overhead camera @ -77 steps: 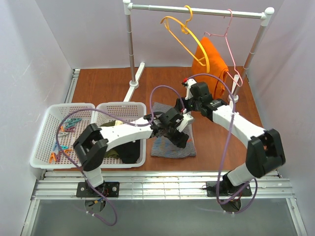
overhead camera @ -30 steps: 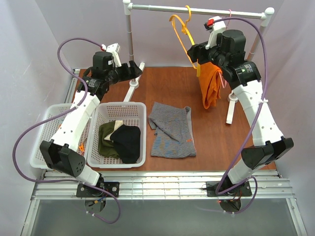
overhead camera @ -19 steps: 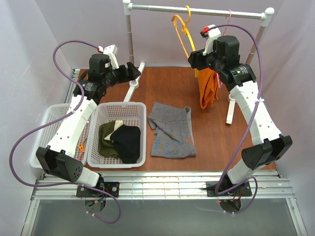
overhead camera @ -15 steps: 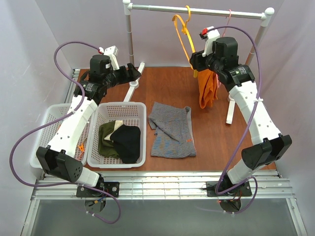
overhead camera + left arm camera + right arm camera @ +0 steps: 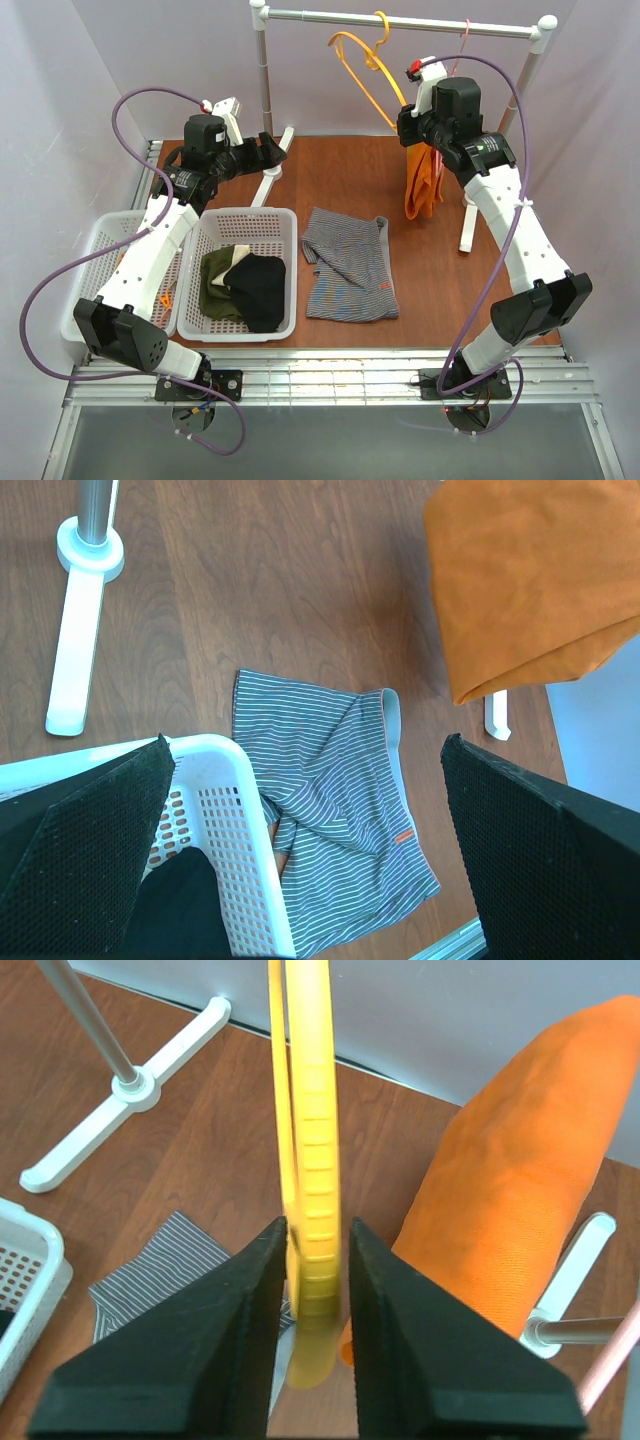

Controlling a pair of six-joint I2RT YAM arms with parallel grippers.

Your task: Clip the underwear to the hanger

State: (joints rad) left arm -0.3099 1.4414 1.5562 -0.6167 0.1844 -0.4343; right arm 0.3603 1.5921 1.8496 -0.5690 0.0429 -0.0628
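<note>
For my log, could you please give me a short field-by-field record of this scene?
hanger: yellow-orange plastic clothes hanger, hooked on the rail
underwear: grey striped boxer-brief underwear, lying on the wooden table, unclipped
right gripper: shut on the hanger's lower frame
left gripper: open, holding nothing
orange cloth: hangs beside the hanger

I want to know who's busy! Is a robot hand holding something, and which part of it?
The right gripper pinches the hanger by the lower end of one yellow arm. The left gripper is open and holds nothing.
</note>
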